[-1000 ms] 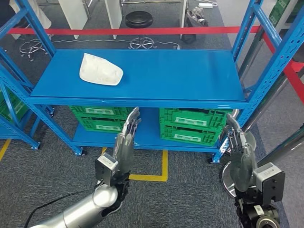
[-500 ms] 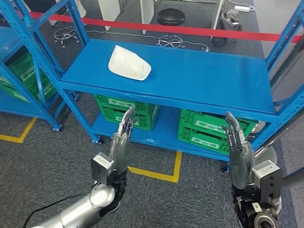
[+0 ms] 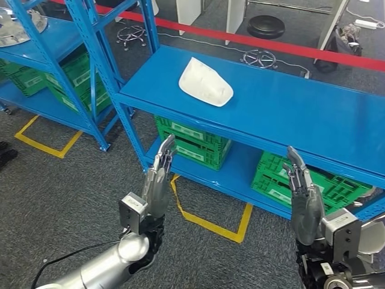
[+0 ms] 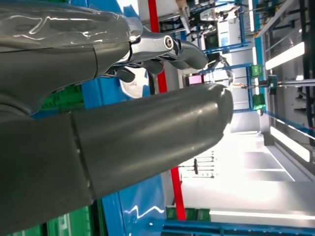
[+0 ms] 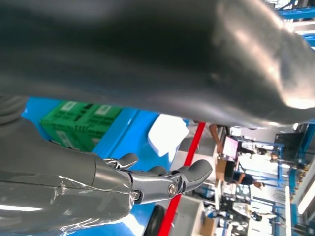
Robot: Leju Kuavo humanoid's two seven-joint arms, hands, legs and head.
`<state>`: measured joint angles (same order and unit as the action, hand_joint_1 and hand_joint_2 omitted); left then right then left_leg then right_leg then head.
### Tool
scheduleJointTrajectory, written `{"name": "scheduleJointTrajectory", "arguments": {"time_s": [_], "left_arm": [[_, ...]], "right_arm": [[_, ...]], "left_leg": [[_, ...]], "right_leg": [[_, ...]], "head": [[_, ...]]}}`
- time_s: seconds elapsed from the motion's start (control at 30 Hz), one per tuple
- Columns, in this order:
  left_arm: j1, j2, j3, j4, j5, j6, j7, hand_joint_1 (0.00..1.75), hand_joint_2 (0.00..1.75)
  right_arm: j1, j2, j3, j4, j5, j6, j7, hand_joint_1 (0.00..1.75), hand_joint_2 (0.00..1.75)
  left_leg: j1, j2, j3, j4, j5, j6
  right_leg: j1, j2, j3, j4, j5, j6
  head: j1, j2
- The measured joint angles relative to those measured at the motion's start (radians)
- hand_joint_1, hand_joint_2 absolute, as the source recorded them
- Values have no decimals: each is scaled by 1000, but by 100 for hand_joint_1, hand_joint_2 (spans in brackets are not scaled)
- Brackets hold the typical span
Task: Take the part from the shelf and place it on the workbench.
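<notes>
The part (image 3: 206,82) is a white moulded shell lying flat on the top board of the blue shelf (image 3: 290,114), toward its left end. A slice of the white part (image 5: 168,133) shows past my fingers in the right wrist view. My left hand (image 3: 156,183) is raised in front of the shelf, below and nearer than the part, fingers straight and apart, holding nothing. My right hand (image 3: 304,195) is raised at the right, below the shelf's front edge, fingers also extended and empty. Both hands are well short of the part.
Green crates (image 3: 193,141) sit on the lower board under the part, another green crate (image 3: 313,180) to the right. A second blue rack (image 3: 54,66) stands at the left. Yellow floor tape (image 3: 213,226) marks the grey carpet. A red barrier line (image 3: 272,43) runs behind the shelf.
The whole view has swung left, so the shelf and part have shifted right in the picture and the second rack has come in. Both hands keep their raised, empty pose.
</notes>
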<state>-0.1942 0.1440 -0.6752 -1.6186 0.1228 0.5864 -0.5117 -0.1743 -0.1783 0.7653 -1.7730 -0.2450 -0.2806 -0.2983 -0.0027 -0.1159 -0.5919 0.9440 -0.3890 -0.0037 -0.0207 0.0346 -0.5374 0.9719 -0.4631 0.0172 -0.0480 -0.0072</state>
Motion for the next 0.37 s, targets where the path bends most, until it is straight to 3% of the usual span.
{"name": "scheduleJointTrajectory", "arguments": {"time_s": [0.03, 0.1, 0.17, 0.23, 0.27, 0.3, 0.37], "left_arm": [[1, 1, 0, 0, 0, 0, 0, 0, 0], [1, 2, 0, 0, 0, 0, 0, 0, 0], [-1, 3, 0, 0, 0, 0, -1, 0, 0], [0, 3, 0, 0, 0, 1, -1, 0, 0], [1, 3, 0, 0, 0, 2, -1, 0, 0], [2, 3, 0, 0, 0, 2, -1, 0, 0], [2, 4, 0, 0, -1, 2, -1, 0, 0]], "right_arm": [[0, 0, 0, 0, -3, 3, -1, 0, 0], [0, 1, 0, 0, -5, 5, -3, 0, 0], [1, 1, -1, 0, -6, 6, -4, 0, 0], [4, 1, -1, 0, -6, 7, -7, 0, 0], [5, 1, 0, 0, -6, 6, -8, 0, 0], [6, 1, 0, 0, -6, 6, -9, 0, 0], [6, 1, 0, 0, -6, 6, -10, 0, 0]], "left_leg": [[1, -2, -3, 0, 1, -5], [0, 27, -13, 25, -16, -16], [1, 78, -64, 132, -72, -27], [6, 104, -138, 271, -126, -35], [8, 107, -159, 306, -131, -36], [9, 109, -159, 299, -115, -35], [10, 110, -122, 220, -65, -32]], "right_leg": [[0, -2, 3, -3, 1, -6], [-2, -9, 8, -10, 5, -17], [-3, -18, 12, -14, 7, -24], [-1, -29, 12, -14, 6, -27], [0, -34, 12, -14, 5, -27], [0, -38, 13, -14, 4, -27], [1, -43, 16, -14, 1, -25]], "head": [[-2, 0], [-6, 0], [-13, 0], [-18, 0], [-19, 0], [-20, 0], [-22, 0]]}}
